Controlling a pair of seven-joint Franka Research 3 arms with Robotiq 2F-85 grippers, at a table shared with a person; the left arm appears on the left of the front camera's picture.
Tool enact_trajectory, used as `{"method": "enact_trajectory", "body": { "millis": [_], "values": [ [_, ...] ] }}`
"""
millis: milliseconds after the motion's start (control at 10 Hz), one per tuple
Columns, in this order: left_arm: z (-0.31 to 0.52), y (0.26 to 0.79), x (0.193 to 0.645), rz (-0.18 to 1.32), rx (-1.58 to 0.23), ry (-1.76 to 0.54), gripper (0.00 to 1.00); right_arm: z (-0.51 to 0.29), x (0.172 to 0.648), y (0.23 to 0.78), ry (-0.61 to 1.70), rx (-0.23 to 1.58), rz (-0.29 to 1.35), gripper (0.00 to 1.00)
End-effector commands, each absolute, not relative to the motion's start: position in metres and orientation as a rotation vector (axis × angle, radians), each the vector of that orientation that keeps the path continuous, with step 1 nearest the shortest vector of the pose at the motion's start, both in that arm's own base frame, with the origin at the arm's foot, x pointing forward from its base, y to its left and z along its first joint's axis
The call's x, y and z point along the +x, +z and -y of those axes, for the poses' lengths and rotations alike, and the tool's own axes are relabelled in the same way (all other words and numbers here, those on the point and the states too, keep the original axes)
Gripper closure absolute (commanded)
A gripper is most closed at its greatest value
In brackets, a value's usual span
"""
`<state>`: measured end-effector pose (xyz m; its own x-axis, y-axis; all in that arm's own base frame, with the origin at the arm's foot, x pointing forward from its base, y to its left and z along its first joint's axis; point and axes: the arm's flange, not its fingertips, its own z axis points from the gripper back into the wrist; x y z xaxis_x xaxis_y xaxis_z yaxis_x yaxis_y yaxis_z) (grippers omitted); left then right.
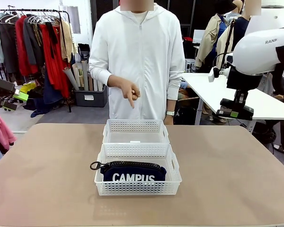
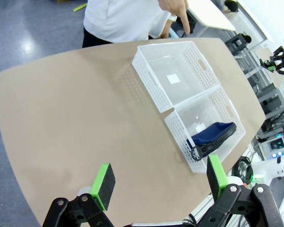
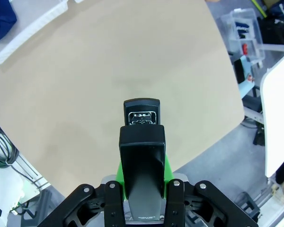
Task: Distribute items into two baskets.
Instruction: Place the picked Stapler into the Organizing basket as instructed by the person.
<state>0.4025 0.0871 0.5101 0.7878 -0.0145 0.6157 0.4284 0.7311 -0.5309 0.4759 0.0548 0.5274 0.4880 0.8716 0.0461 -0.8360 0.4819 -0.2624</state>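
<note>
Navy "CAMPUS" pouch (image 1: 134, 172) lies inside the nearer of two white lattice baskets (image 1: 138, 182) at the middle of the tan table (image 1: 47, 179), its black zipper pull hanging over the basket's left rim. Touching it on the far side is the second basket (image 1: 136, 132), with just a small white label on its clear bottom. Across the table a person in a white zip jacket stands with one hand (image 1: 130, 94) pointing down toward the baskets. At picture right, the right gripper (image 3: 143, 142) hangs high off the table's right side, clenched on a black stapler (image 3: 142, 137) that lies level between its green pads. From its own wrist camera, the left gripper (image 2: 161, 184) hovers above the table's left end, its fingers (image 2: 103, 184) spread wide, holding nothing.
</note>
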Motion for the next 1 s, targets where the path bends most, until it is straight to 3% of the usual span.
{"method": "enact_trajectory", "body": {
  "millis": [0,900],
  "values": [
    [-0.087,0.511,0.403,0.642,-0.736,-0.258,0.00,-0.055,0.477,0.531,1.042,-0.219,0.187,1.00],
    [-0.087,0.511,0.403,0.642,-0.736,-0.258,0.00,-0.053,0.487,0.529,1.047,-0.214,0.184,1.00]
  ]
}}
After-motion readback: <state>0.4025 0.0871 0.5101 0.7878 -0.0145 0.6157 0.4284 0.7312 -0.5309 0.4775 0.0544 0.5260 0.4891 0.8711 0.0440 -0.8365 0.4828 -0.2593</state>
